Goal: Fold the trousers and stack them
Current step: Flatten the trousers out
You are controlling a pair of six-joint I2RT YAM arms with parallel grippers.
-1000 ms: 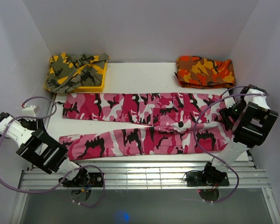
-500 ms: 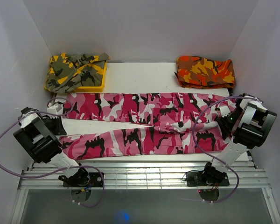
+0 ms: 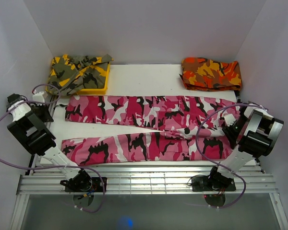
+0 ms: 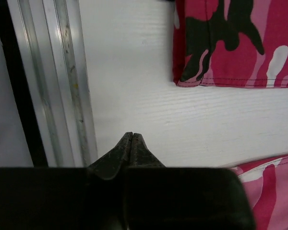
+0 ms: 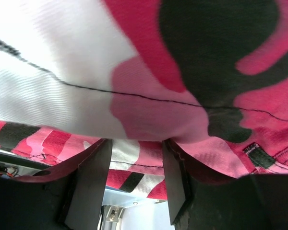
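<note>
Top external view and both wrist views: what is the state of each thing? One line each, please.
trousers: spread flat, unfolded, legs apart.
left gripper: shut, empty, over bare table.
right gripper: at the trousers' waist end, grip unclear.
orange-red garment: folded.
yellow-olive garment: crumpled in yellow tray.

The trousers (image 3: 149,127) lie spread across the middle of the desk (image 3: 144,79), waist to the right, both legs running left, one leg before the other with a wedge of bare desk between them. Behind them, in the far left corner, a tray (image 3: 93,90) holds a bundled garment (image 3: 74,72) that spills over its rim. A folded garment (image 3: 211,73) lies in the far right corner. A rail (image 3: 144,179) runs along the near edge.
</note>
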